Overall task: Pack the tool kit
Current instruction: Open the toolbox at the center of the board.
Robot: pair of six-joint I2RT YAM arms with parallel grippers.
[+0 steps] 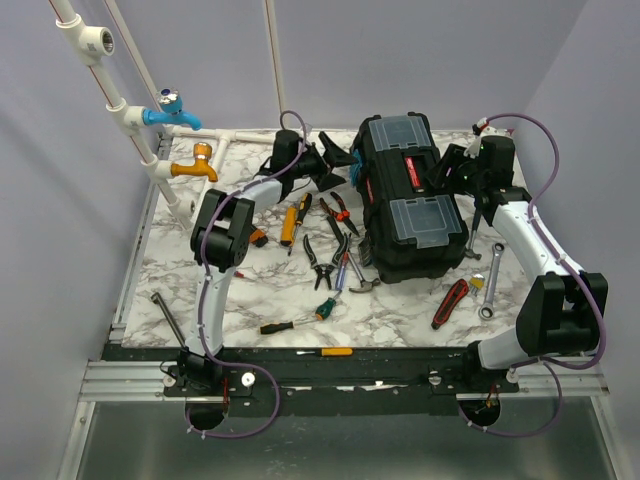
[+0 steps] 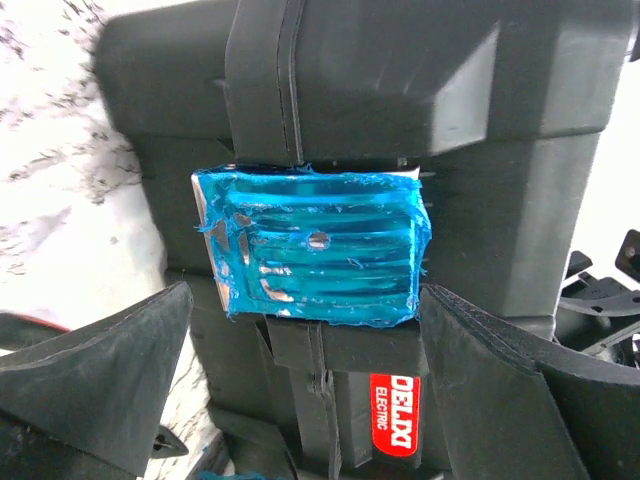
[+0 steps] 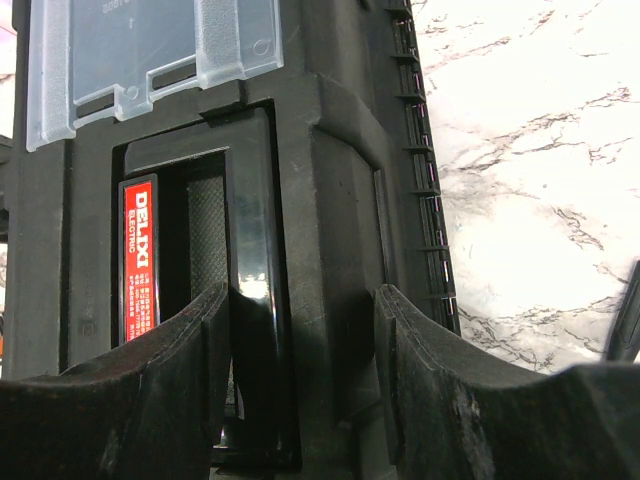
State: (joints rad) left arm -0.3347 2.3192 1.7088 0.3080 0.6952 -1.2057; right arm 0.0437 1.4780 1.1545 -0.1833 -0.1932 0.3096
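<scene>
The black toolbox (image 1: 410, 200) stands shut at the table's centre, with two clear-lidded compartments and a red-black handle (image 1: 407, 172). My left gripper (image 1: 338, 162) is open at the box's left end. In the left wrist view its fingers (image 2: 100, 385) flank the box just below a teal latch (image 2: 315, 245) without touching it. My right gripper (image 1: 447, 170) is closed on the box's right side. In the right wrist view its fingers (image 3: 455, 400) straddle the lid ridge (image 3: 335, 300) beside the handle. Pliers (image 1: 322, 262), an orange screwdriver (image 1: 293, 220) and a wrench (image 1: 491, 283) lie loose on the table.
Red-handled pliers (image 1: 337, 212), a green screwdriver (image 1: 325, 308), a yellow screwdriver (image 1: 325, 352), a red-black tool (image 1: 450, 303) and a metal rod (image 1: 168, 318) lie around the box. A blue tap (image 1: 165, 112) and an orange tap (image 1: 195, 165) on white pipes stand at the far left.
</scene>
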